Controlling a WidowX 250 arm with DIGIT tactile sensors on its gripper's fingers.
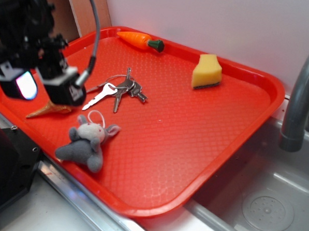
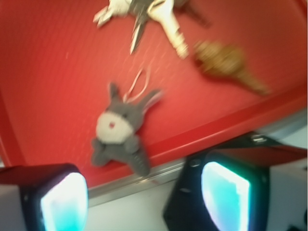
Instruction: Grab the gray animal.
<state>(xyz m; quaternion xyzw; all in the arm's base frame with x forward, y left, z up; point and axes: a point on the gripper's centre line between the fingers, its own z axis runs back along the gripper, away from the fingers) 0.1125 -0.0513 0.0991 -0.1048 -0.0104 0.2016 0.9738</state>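
The gray animal [image 1: 88,141] is a small gray plush with floppy ears, a pale face and a thin white loop. It lies on the red tray [image 1: 195,133] near the tray's front left rim. In the wrist view the gray animal [image 2: 121,130] lies on the red tray [image 2: 48,72], above and between my fingers. My gripper [image 1: 44,86] hovers open and empty above the tray's left edge, up and to the left of the plush, over the tan seashell [image 1: 50,110]. In the wrist view my gripper [image 2: 144,199] shows two glowing pads wide apart.
A bunch of keys [image 1: 118,89] lies mid-tray behind the plush. An orange carrot [image 1: 140,41] sits at the tray's far edge and a yellow sponge wedge [image 1: 206,71] at the far right. A gray faucet [image 1: 299,97] and a sink [image 1: 264,204] are to the right.
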